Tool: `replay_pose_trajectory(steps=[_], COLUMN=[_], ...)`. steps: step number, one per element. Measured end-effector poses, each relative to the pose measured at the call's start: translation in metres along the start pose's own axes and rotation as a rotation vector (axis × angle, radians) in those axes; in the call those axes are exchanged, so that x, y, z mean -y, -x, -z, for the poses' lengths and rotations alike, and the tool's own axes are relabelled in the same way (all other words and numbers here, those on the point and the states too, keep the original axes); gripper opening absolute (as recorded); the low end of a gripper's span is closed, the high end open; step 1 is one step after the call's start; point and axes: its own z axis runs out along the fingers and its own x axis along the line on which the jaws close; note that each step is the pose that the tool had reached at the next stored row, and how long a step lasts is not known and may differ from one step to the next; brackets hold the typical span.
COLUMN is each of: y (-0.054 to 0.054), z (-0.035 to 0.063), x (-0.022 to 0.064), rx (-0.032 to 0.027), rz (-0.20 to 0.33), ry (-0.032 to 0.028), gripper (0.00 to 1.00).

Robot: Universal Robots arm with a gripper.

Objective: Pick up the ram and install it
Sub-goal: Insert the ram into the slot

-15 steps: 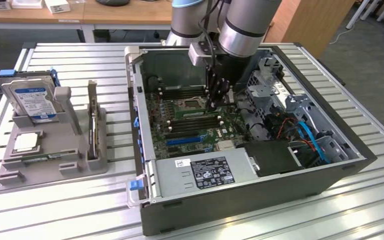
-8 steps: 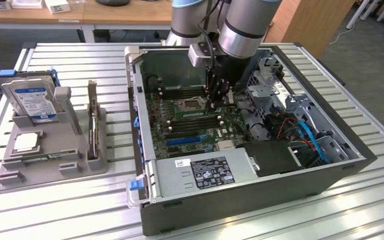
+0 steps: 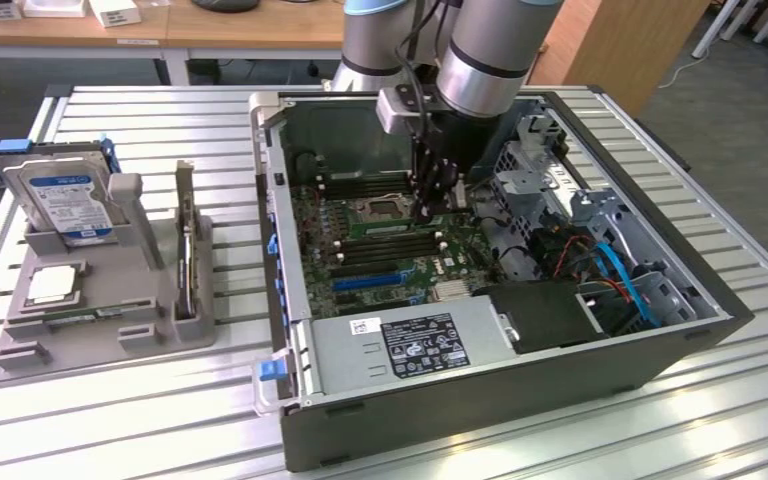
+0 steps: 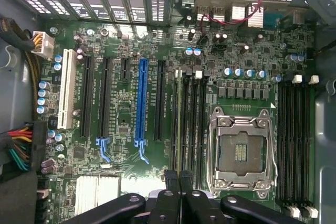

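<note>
The ram (image 4: 180, 119) is a thin green stick standing in a memory slot of the motherboard, right beside the empty processor socket (image 4: 241, 150). In the exterior view the ram (image 3: 387, 228) shows as a pale green strip just below the socket. My gripper (image 4: 178, 179) is shut, its two black fingers pressed together directly over one end of the stick. I cannot tell whether the fingers pinch the stick or only rest on its top edge. Seen from outside, the gripper (image 3: 431, 205) reaches straight down into the open computer case (image 3: 491, 400).
A grey parts holder (image 3: 104, 340) stands at the exterior view's left with a blue-labelled hard drive (image 3: 67, 200), a square silver processor chip (image 3: 53, 285) and a thin board on edge (image 3: 187, 250). Case walls, drive cages and cables (image 3: 611, 270) crowd the arm.
</note>
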Motion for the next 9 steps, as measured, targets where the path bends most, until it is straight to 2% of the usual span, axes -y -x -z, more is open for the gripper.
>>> replay_pose_trajectory(steps=[2, 3, 9], y=[0.0000, 0.0000, -0.0002], z=[-0.0001, -0.0008, -0.0051], x=[-0.0001, -0.0006, -0.0034], rx=[0.0004, 0.0008, 0.0001], rz=[-0.001, -0.001, -0.003], ry=[-0.0005, -0.0026, -0.0215], gripper=[0.12, 0.12, 0.12])
